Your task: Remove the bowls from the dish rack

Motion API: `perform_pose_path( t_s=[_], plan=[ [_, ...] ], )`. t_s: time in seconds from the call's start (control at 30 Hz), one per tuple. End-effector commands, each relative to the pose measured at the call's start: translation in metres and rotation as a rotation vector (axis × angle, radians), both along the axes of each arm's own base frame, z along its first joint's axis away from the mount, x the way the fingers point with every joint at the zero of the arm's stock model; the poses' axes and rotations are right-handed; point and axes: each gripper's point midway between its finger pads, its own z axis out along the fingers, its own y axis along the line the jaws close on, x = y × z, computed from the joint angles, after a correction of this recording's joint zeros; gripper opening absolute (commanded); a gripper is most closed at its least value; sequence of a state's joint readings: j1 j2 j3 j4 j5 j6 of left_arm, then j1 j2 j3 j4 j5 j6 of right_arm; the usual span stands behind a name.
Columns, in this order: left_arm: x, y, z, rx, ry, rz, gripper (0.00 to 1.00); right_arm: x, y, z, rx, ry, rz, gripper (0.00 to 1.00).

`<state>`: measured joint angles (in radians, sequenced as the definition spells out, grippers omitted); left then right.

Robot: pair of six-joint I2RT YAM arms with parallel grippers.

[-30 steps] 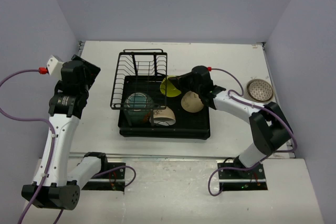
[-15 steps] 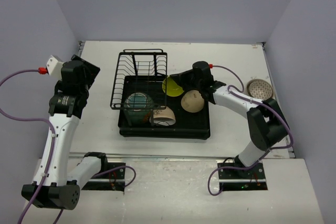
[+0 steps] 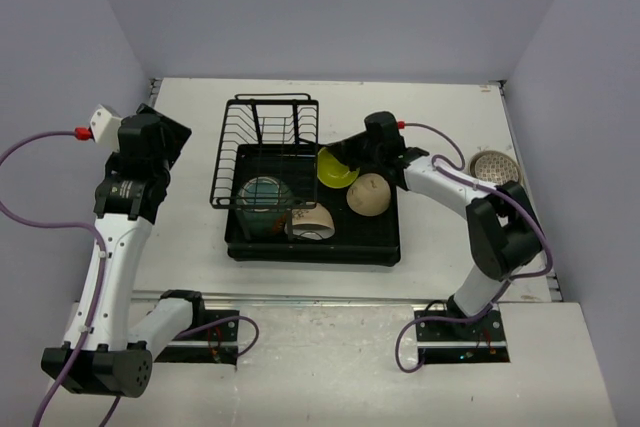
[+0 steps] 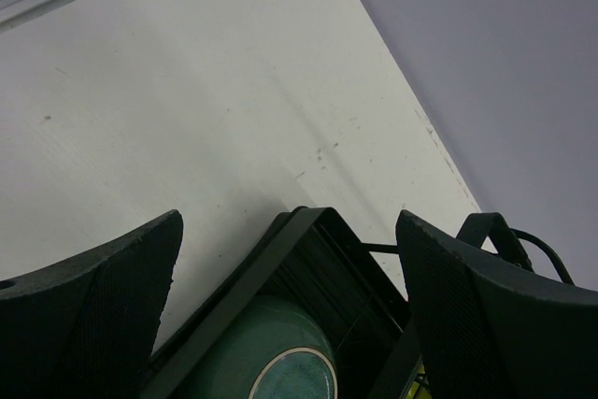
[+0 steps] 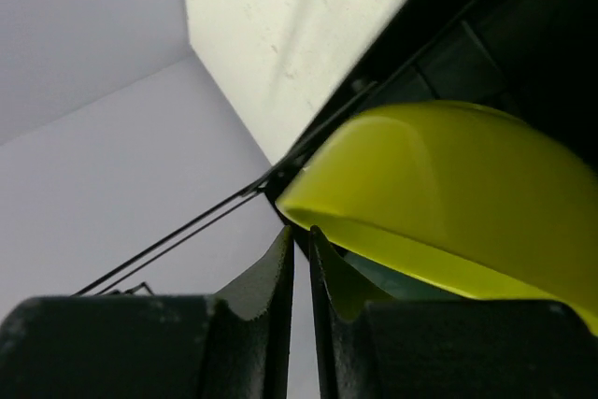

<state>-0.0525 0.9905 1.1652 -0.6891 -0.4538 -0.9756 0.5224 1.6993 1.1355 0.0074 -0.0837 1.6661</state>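
Bowl at right fingertips, hold uncertain.
Right gripper [image 5: 301, 242] fingers stand narrow, a thin slit between; cannot tell if the rim of the yellow-green bowl [image 5: 448, 184] is pinched. Bowl lies in the dish rack [image 3: 310, 251] tray, right of the wire holder [image 3: 262, 147]; glossy, smooth. Risk: the glazed rim slips on lift and the bowl drops onto the cream bowl [image 3: 367, 193] beside it. Left gripper [image 4: 290, 231] wide, empty.

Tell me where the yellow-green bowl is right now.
Seen from above, the yellow-green bowl is at the far right of the dish rack, between the wire holder on its left and the cream bowl just nearer.
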Motion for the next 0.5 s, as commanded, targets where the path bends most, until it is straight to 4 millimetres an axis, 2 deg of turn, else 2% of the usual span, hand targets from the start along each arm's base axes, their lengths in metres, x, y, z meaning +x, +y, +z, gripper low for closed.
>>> perform_pose_path(
  t_s=[0.0, 0.13, 0.2, 0.3, 0.47],
  plan=[
    [0.005, 0.008, 0.023, 0.013, -0.068, 0.033, 0.95, -0.01, -0.004, -0.02, -0.06, 0.084, 0.034, 0.13],
    [0.007, 0.008, 0.022, 0.014, -0.066, 0.033, 0.95, -0.009, -0.009, -0.024, -0.085, 0.1, 0.04, 0.23],
    [0.008, 0.007, 0.022, 0.012, -0.066, 0.029, 0.95, -0.009, -0.009, -0.023, -0.09, 0.089, 0.052, 0.25],
    [0.009, 0.007, 0.021, 0.009, -0.066, 0.026, 0.95, -0.005, -0.007, -0.014, -0.109, 0.046, 0.082, 0.29],
    [0.01, 0.006, 0.018, 0.005, -0.062, 0.023, 0.95, 0.0, -0.003, 0.015, -0.146, -0.052, 0.139, 0.36]
  ],
)
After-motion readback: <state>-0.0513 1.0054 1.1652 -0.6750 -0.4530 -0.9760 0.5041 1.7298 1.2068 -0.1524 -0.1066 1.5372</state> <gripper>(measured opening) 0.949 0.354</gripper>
